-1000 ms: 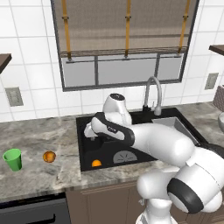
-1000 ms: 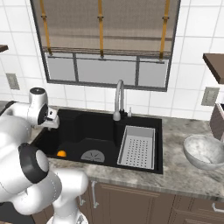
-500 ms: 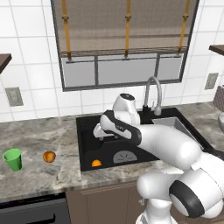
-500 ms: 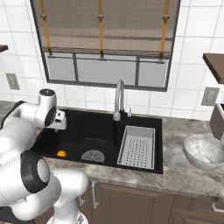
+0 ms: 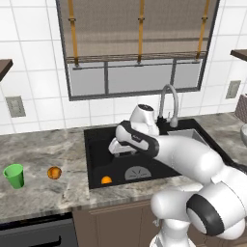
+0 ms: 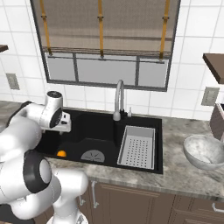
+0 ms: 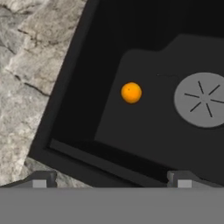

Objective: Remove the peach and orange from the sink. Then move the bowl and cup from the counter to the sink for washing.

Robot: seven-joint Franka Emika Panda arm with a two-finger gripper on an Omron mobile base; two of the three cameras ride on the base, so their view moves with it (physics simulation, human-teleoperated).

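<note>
We see the fingertips (image 7: 39, 179) spread wide with nothing between them, the gripper (image 7: 111, 180) hanging over the black sink (image 5: 96, 137) — above its left part. Below it the orange (image 7: 131, 92) lies on the basin floor beside the grey drain plate (image 7: 203, 99). The peach (image 5: 54, 172) sits on the counter (image 5: 43, 193) left of the sink, near the green cup (image 5: 14, 175) — the bowl (image 6: 204, 151) rests on the counter far right

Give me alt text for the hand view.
An orange sits on the floor of the black sink, left of the grey drain plate. The open end effector is above the basin, and marbled counter lies at left.
</note>
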